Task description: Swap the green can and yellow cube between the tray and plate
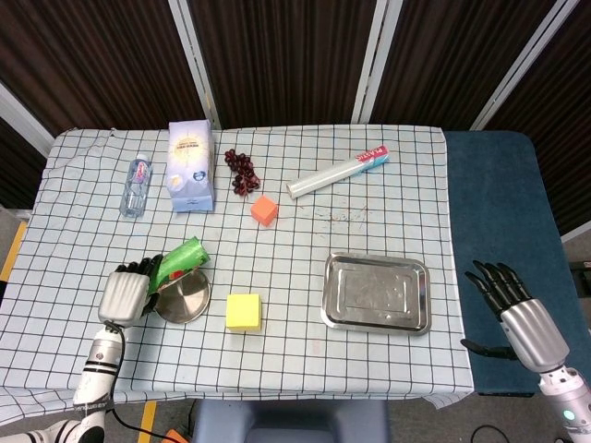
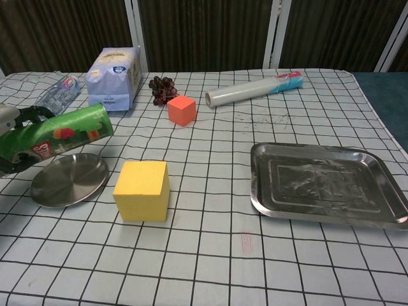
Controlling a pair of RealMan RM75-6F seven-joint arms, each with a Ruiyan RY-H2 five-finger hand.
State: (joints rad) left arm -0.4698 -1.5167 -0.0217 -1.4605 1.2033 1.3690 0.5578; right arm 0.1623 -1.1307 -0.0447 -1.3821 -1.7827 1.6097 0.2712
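My left hand grips the green can at the table's left, holding it tilted just above the round metal plate. In the chest view the green can hangs over the far left rim of the plate, and only a sliver of the left hand shows at the frame edge. The yellow cube sits on the cloth right of the plate; in the chest view the yellow cube is apart from it. The steel tray lies bare. My right hand hovers open off the table's right side.
At the back stand a tissue pack, a water bottle, dark grapes, an orange cube and a foil roll. A blue surface flanks the table on the right.
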